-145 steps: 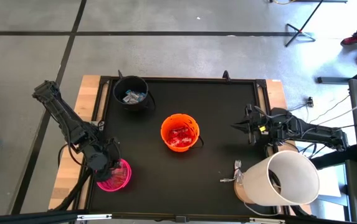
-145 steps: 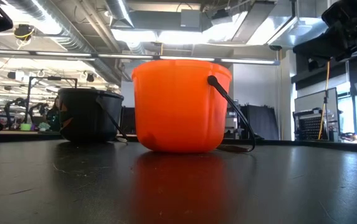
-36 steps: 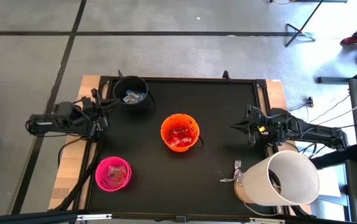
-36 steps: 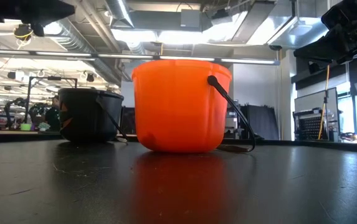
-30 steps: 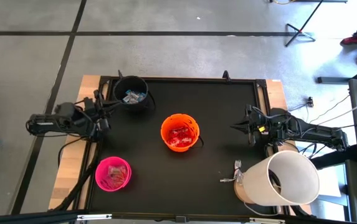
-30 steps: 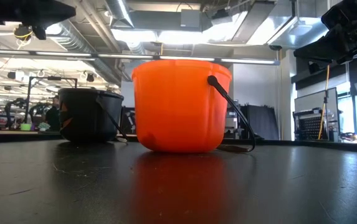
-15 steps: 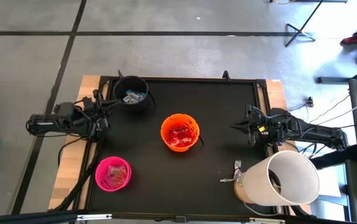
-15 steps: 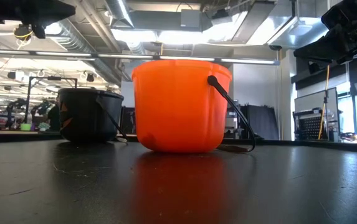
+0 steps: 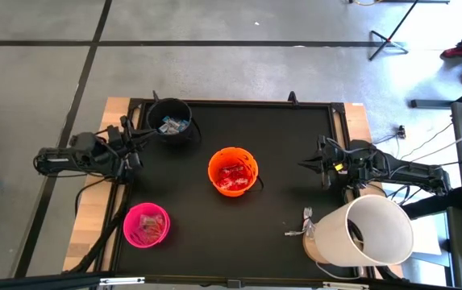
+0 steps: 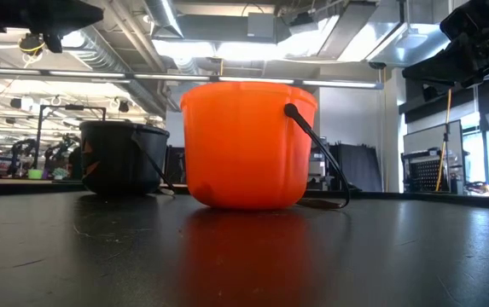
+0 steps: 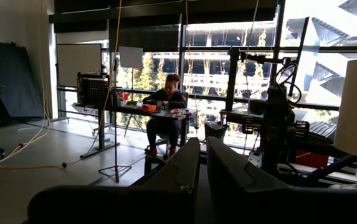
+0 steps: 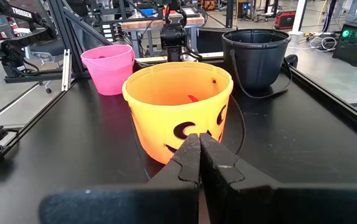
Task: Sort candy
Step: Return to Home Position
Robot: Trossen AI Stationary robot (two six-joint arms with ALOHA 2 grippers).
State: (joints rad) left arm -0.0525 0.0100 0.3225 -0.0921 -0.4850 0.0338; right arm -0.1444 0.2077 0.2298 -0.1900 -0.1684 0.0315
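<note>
From above I find sweets only inside buckets: red candy (image 9: 232,177) in the orange bucket (image 9: 210,171) at mid-bench; blue-and-white candy (image 9: 172,126) in the black bucket (image 9: 151,117); the pink bucket (image 9: 166,224), toward the high view's lower left, holds wrappers I cannot make out. In the low view the orange wall hides its load, and both arms are cut off at the top edge. The left pincer (image 9: 139,135) hangs over the left edge of the bench (image 9: 295,129), just beside the black bucket, narrowed to a slit and empty; the right pincer (image 9: 305,165) sits at the right side, pressed closed on nothing, facing the orange bucket.
</note>
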